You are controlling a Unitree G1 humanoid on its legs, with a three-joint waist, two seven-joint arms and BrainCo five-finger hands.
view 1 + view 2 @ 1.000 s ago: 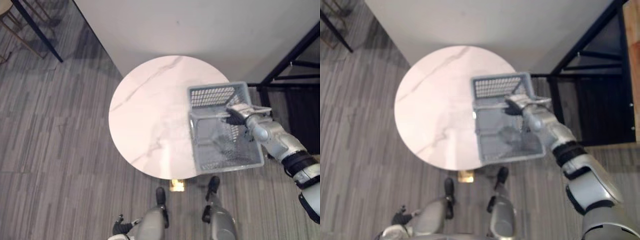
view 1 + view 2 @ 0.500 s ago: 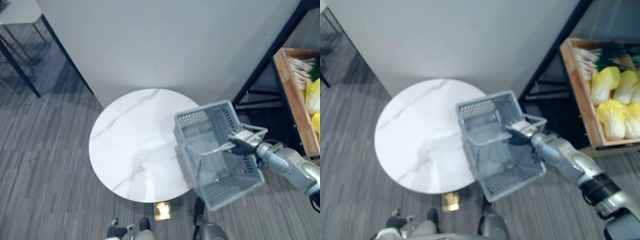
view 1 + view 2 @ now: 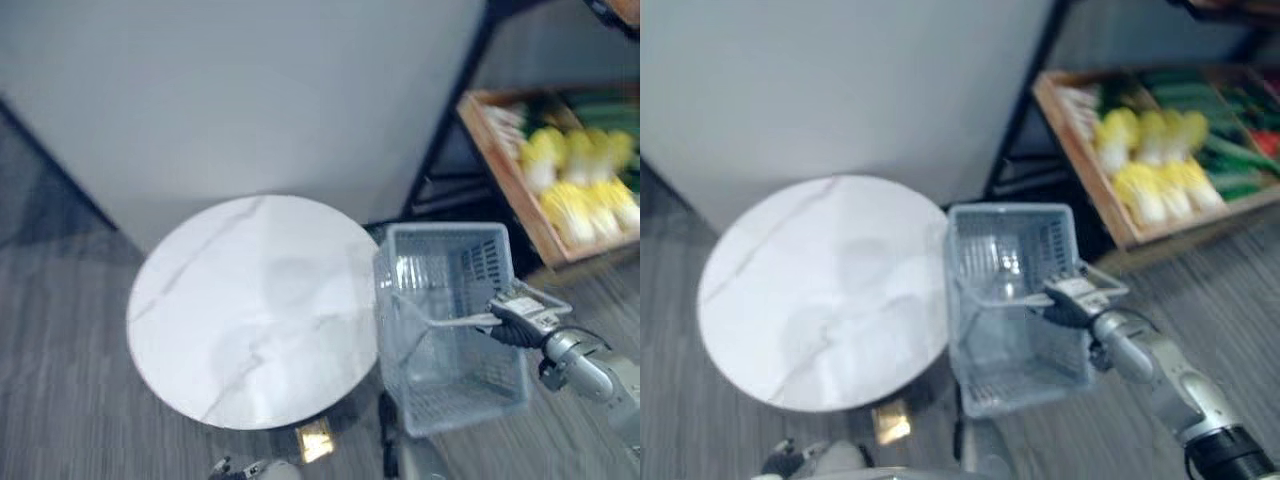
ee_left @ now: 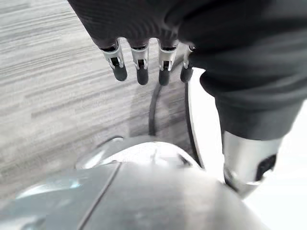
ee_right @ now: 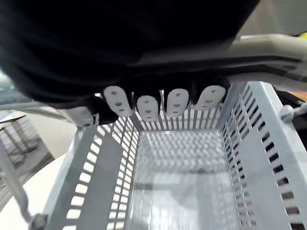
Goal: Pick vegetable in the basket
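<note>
round marble table (image 3: 250, 310) | grey wall (image 3: 250, 100) | black rack frame (image 3: 447, 118) | striped floor (image 3: 60, 400)

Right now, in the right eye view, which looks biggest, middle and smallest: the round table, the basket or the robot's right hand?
Largest: round marble table
Middle: grey basket
Smallest: right hand, holding the basket

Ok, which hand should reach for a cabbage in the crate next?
Left, probably. The right hand is curled round the handle of the basket. The left hand hangs free, fingers straight. The crate lies to the robot's right, though, so a turn may be needed.
</note>
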